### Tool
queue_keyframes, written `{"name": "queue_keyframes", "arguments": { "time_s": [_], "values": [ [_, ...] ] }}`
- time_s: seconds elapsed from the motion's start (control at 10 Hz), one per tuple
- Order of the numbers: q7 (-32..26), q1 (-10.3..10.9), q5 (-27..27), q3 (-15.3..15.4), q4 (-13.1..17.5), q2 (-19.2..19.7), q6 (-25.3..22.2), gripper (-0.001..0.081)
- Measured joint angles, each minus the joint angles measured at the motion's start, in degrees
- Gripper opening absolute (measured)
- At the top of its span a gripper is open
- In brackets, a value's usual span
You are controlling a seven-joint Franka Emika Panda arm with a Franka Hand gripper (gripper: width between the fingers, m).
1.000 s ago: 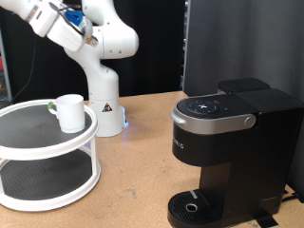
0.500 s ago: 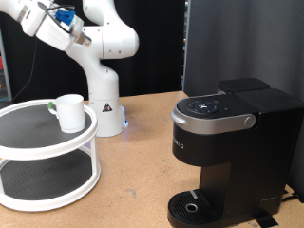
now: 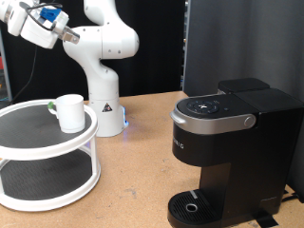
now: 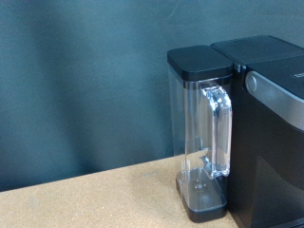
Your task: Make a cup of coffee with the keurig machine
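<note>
Arm (image 3: 43, 24) further left; one cup (image 3: 70, 112).

One cup (image 3: 69, 111) — one keurig machine (image 3: 228, 142)

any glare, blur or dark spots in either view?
Exterior view: sharp; soft sheen on the boxy black coffee maker's silver lid, black backdrop swallows detail, the small white cylindrical mug evenly lit. Wrist view: slightly soft, highlights on the clear plastic water tank; gripper not visible there.
</note>
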Motion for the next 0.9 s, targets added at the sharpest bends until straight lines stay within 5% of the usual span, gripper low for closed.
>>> {"name": "queue_keyframes", "arguments": {
  "time_s": [0.4,0.9],
  "values": [
    [-0.2,-2.9,1.8,-0.2,-3.3,-1.3,13.4,0.0001],
    [-2.3,-3.0,0.1,-4.8,-1.2,-0.9,10.9,0.0001]
  ]
}}
